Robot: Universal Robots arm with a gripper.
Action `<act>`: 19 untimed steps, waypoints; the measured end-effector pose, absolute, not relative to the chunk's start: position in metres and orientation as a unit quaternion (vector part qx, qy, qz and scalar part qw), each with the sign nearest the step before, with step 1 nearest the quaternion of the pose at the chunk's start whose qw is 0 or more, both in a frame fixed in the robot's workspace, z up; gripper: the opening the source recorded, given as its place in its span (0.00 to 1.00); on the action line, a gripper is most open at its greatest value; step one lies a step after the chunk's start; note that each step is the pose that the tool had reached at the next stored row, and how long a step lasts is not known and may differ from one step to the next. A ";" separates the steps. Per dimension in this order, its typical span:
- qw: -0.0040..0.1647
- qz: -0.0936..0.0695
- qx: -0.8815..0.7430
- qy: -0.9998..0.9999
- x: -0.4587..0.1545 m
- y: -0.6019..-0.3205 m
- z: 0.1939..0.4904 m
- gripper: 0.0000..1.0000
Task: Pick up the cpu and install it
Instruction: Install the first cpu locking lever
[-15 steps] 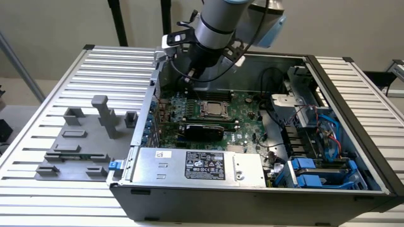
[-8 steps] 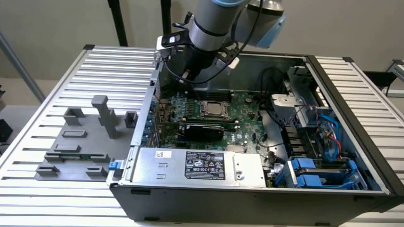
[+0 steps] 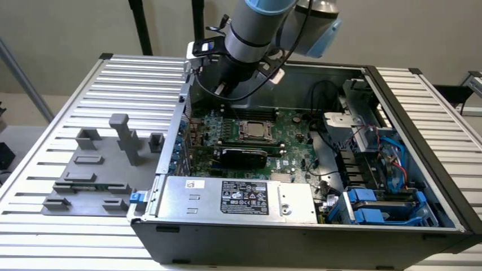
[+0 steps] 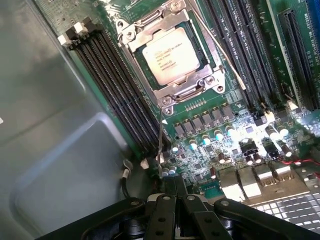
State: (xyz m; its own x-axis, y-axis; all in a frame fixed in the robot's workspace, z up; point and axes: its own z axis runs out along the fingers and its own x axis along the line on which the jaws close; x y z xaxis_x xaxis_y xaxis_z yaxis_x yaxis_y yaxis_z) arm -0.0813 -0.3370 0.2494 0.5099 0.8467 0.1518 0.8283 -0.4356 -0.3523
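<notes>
Progress: the cpu lies flat in the socket on the motherboard, silver top up, metal frame around its edges. By the look of it, the placing is done. A thin wire lever runs beside the socket; whether it is latched, cannot tell, so locking down may be what is left.

Pincer: fingers pressed together, nothing between them. It hangs over the board near the case wall, apart from the cpu, not touching it.

In the exterior view, the arm reaches down into the open computer case, toward its far corner on that view's left. The grey tray sits on the ribbed surface, outside the case on that view's left; no chip seen on it.

Count:
- 1 cpu
- 1 socket
- 1 arm, 1 pincer
- 1 case, 1 motherboard
- 2 banks of black memory slots, 1 on each side of the socket
- 1 grey tray, several upright blocks on it
- 1 power supply box at the case's near edge
</notes>
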 end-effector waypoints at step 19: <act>0.193 -0.006 -0.857 -0.478 -0.074 -0.342 0.249 0.11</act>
